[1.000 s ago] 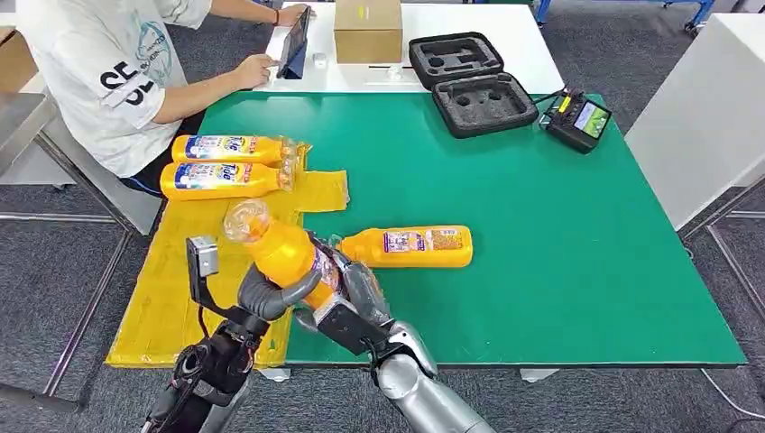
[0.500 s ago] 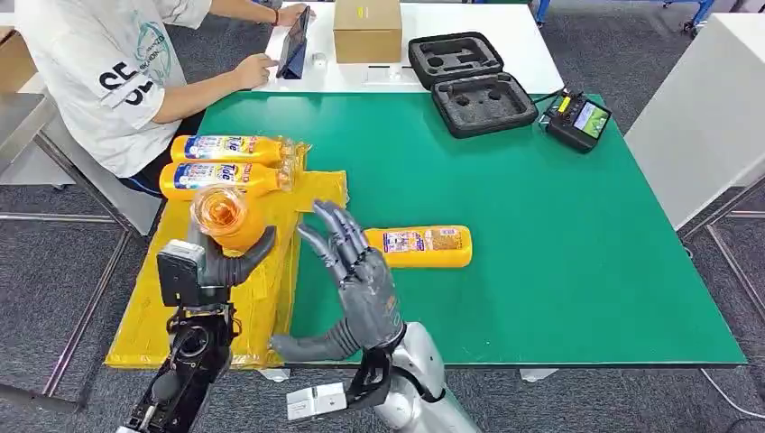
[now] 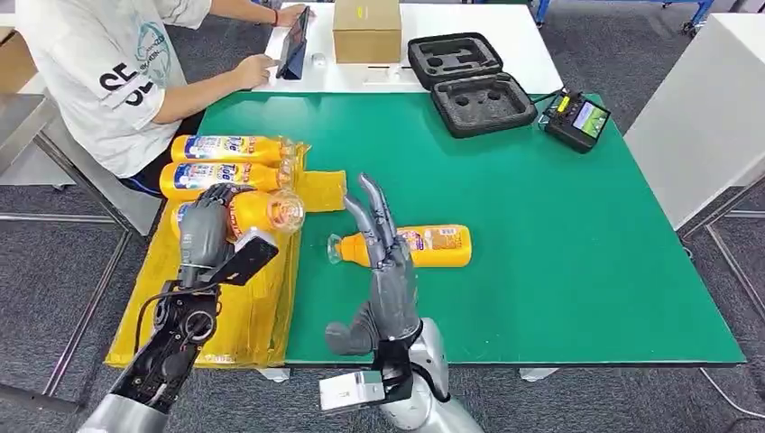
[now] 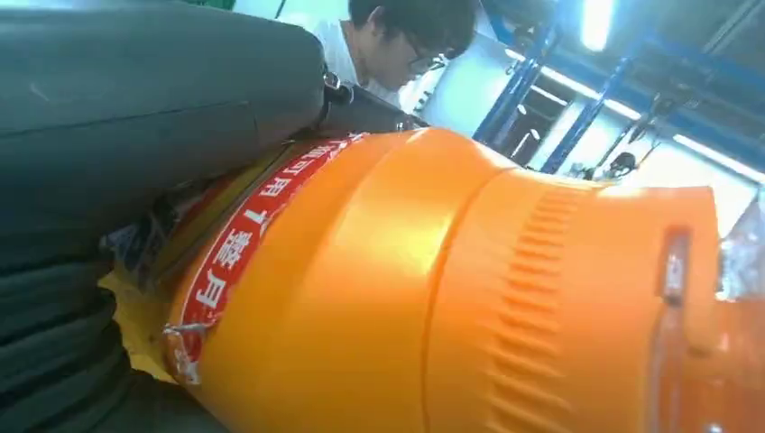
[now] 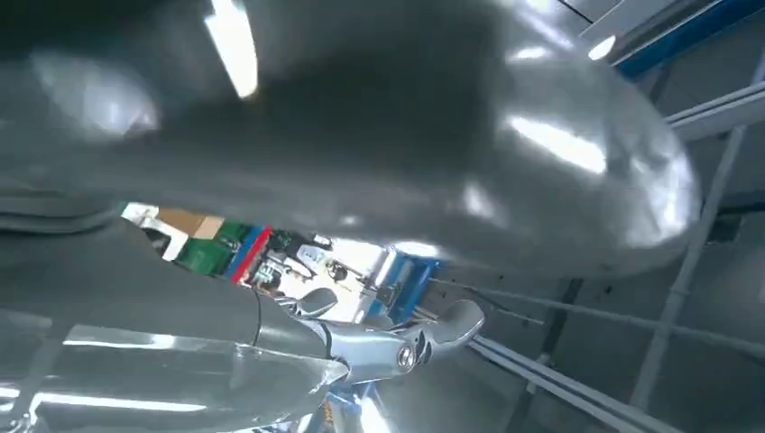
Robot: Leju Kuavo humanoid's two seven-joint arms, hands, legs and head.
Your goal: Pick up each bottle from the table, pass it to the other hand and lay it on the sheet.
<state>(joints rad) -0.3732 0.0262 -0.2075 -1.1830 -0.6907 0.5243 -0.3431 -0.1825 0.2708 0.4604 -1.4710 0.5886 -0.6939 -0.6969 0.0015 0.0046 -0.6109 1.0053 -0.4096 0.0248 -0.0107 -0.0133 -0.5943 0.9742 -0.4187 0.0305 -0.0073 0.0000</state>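
My left hand grips an orange bottle over the yellow sheet, clear cap end pointing right. Up close in the left wrist view, that bottle lies against the hand's dark fingers. Two more orange bottles lie side by side at the sheet's far end. Another orange bottle lies on the green mat, cap to the left. My right hand stands upright in front of it, fingers spread, holding nothing.
A person in a white shirt sits at the far left with a tablet. A cardboard box, an open black foam case and a small device stand at the back. A white cabinet stands right.
The bottle passed from my right hand to my left, which carried it left over the sheet and tipped it toward lying. My right hand let go and rose, fingers spread.
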